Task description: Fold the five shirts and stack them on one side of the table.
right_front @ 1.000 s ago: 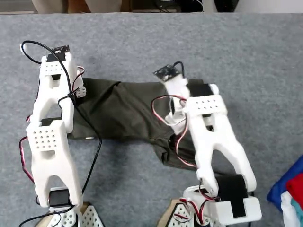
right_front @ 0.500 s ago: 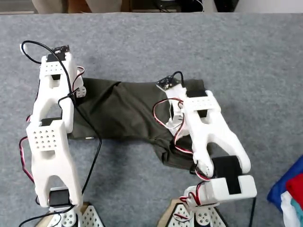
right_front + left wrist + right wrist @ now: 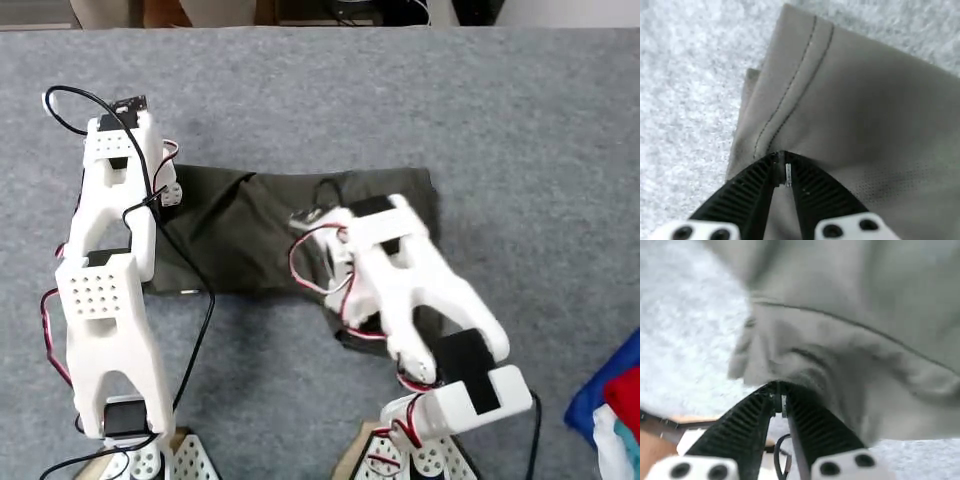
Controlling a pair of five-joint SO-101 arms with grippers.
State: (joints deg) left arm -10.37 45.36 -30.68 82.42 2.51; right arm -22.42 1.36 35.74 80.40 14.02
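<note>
A dark olive shirt (image 3: 250, 230) lies partly folded on the grey table (image 3: 300, 90). My left gripper (image 3: 168, 202) is at the shirt's left edge. In the left wrist view this gripper (image 3: 782, 167) is shut on the shirt (image 3: 865, 100) beside a stitched hem. The right arm hangs over the shirt's right half, with its gripper (image 3: 325, 262) low on the cloth near the front edge. The right wrist view has that gripper (image 3: 778, 396) shut on a bunched fold of the shirt (image 3: 850, 300), lifted a little off the table.
A pile of coloured clothes (image 3: 605, 400), blue, red and white, sits at the near right corner. Bare grey table lies behind the shirt and to its right. Both arm bases stand at the near edge.
The right arm has swung left and toward the near edge, dragging its pinch of shirt along and uncovering the shirt's far right corner. The left arm has not moved.
</note>
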